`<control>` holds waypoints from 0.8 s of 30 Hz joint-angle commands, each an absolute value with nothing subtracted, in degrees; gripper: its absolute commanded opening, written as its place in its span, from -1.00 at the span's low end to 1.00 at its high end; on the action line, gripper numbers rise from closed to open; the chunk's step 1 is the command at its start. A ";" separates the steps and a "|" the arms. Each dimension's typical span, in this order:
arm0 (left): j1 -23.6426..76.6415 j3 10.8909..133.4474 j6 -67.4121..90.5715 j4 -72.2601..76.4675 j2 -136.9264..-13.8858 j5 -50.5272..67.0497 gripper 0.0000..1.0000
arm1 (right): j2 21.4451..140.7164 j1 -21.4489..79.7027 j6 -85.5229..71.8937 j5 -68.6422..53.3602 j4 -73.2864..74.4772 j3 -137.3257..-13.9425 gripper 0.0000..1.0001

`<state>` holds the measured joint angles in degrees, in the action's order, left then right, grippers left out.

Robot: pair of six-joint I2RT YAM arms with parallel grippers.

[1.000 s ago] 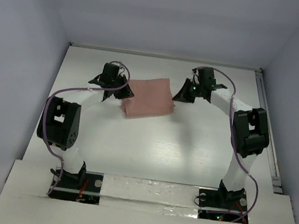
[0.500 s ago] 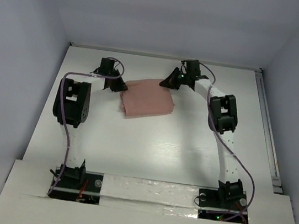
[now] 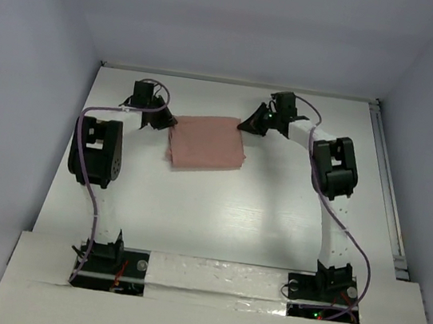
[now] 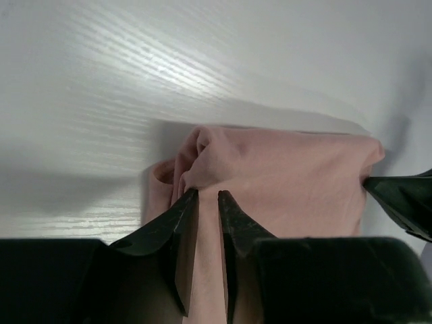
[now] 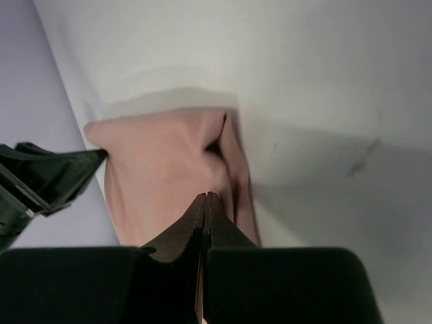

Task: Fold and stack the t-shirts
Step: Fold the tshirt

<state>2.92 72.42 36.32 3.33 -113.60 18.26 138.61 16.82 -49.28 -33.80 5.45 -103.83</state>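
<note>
One dusty-pink t-shirt [image 3: 207,143] lies folded into a rough square at the far middle of the table [image 3: 218,210]. My left gripper [image 3: 170,123] sits at its left edge. In the left wrist view the t-shirt [image 4: 290,175] bunches up at the fingertips of my left gripper [image 4: 208,194], whose jaws stand a narrow slit apart with pink cloth between them. My right gripper [image 3: 246,124] is at the shirt's far right corner. In the right wrist view its jaws [image 5: 208,196] are pressed together above the t-shirt [image 5: 162,169], with no cloth seen between them.
White walls close in the table on the left, the far side and the right. A metal rail [image 3: 386,186] runs along the right edge. Both arm bases [image 3: 106,259] [image 3: 328,289] sit at the near edge. The other gripper shows at each wrist view's side [image 4: 405,202] [image 5: 47,179].
Both grippers and the shirt have shifted a little left, the grippers also toward the far wall. The shirt lies squarer. The left jaws have parted slightly; the right stay shut.
</note>
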 commanded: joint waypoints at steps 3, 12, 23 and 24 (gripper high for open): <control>6.41 83.38 29.28 -2.28 -104.35 18.02 -0.57 | 123.59 16.17 -41.84 -30.94 6.15 -98.01 -1.00; 11.50 82.55 26.37 -5.19 -80.38 10.55 -0.02 | 95.48 14.60 -36.21 -23.30 8.44 -82.73 -0.89; 12.39 74.61 28.65 -12.29 -50.19 -1.99 0.86 | 51.43 14.59 -34.98 2.52 15.11 -59.78 0.87; 12.39 74.97 28.74 -13.44 -48.45 -3.33 0.87 | 48.89 14.59 -34.81 3.94 16.25 -59.33 0.99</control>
